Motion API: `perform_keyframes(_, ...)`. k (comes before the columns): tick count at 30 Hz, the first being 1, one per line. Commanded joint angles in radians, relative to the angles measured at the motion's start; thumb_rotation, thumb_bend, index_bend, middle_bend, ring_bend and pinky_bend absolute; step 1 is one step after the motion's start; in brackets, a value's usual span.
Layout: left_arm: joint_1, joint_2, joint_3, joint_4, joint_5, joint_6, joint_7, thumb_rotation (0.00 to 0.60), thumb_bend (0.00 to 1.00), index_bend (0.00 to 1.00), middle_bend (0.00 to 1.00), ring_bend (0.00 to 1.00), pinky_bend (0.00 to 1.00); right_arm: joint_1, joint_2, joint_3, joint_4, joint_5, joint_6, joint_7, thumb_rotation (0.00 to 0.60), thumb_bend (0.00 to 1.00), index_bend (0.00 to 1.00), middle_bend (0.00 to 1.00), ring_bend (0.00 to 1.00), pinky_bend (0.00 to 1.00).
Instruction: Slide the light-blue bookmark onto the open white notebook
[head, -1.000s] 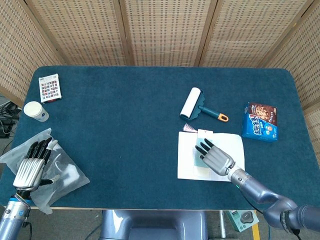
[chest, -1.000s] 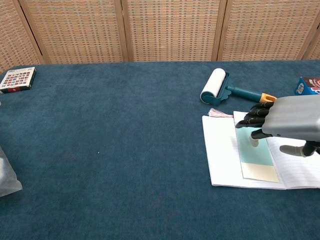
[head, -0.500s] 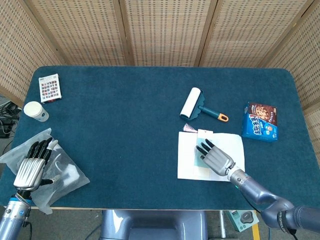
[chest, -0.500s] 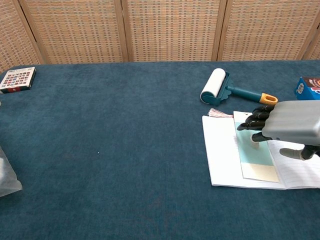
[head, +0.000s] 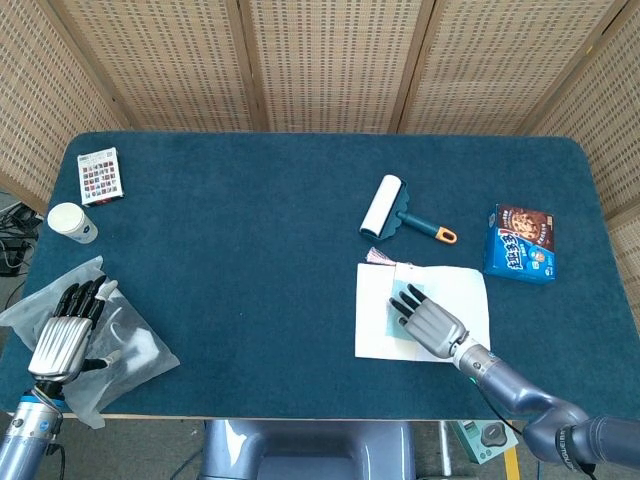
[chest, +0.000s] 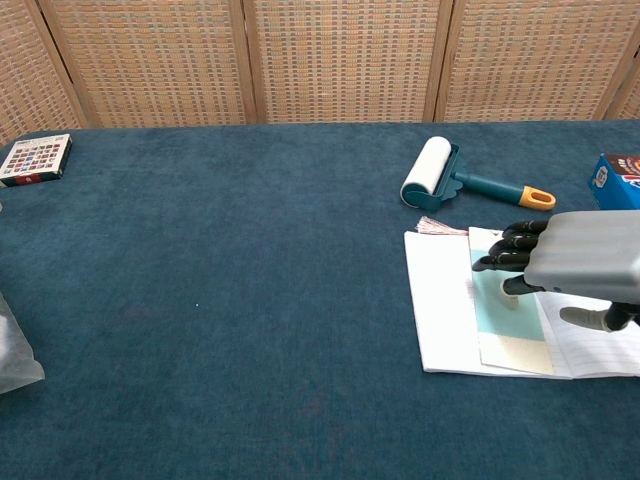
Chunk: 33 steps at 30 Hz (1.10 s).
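The open white notebook (head: 372, 320) (chest: 442, 318) lies at the near right of the blue table. The light-blue bookmark (head: 397, 305) (chest: 506, 318) lies lengthwise on it, with a cream lower end and a pink tassel (chest: 435, 226) reaching past the notebook's far edge. My right hand (head: 430, 322) (chest: 580, 262) is stretched over the page, fingertips (chest: 503, 262) pressing down on the bookmark; it grips nothing. My left hand (head: 62, 335) rests far off at the near left, fingers apart, on a clear plastic bag.
A lint roller (head: 385, 205) (chest: 427, 170) lies just beyond the notebook. A blue snack box (head: 522, 243) (chest: 618, 168) sits at the right. A patterned box (head: 100, 175) (chest: 36, 160), a white cup (head: 72, 222) and the plastic bag (head: 125, 345) occupy the left.
My right hand has drawn back toward the near edge, dragging the bookmark a little further onto the notebook. The left hand has stayed where it was.
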Motion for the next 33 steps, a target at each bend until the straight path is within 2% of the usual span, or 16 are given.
perform_keyframes(1, 0.0, 0.0, 0.0, 0.0, 0.0, 0.0, 0.0, 0.6, 0.12, 0.0, 0.0, 0.0, 0.0, 0.0, 0.0, -0.002, 0.001, 0.001, 0.0, -0.004, 0.6, 0.71, 0.3, 0.0, 0.0, 0.03)
perform_keyframes(25, 0.0, -0.001, 0.002, -0.002, 0.001, -0.002, 0.006, 0.6, 0.12, 0.0, 0.0, 0.0, 0.0, -0.001, 0.013, -0.017, 0.004, -0.001, -0.001, -0.01, 0.6, 0.7, 0.31, 0.0, 0.0, 0.03)
perform_keyframes(33, 0.0, 0.0, 0.0, -0.001, 0.0, 0.0, 0.002, 0.6, 0.12, 0.0, 0.0, 0.0, 0.0, 0.002, 0.014, -0.011, 0.003, -0.001, 0.004, -0.012, 0.6, 0.68, 0.28, 0.0, 0.0, 0.03)
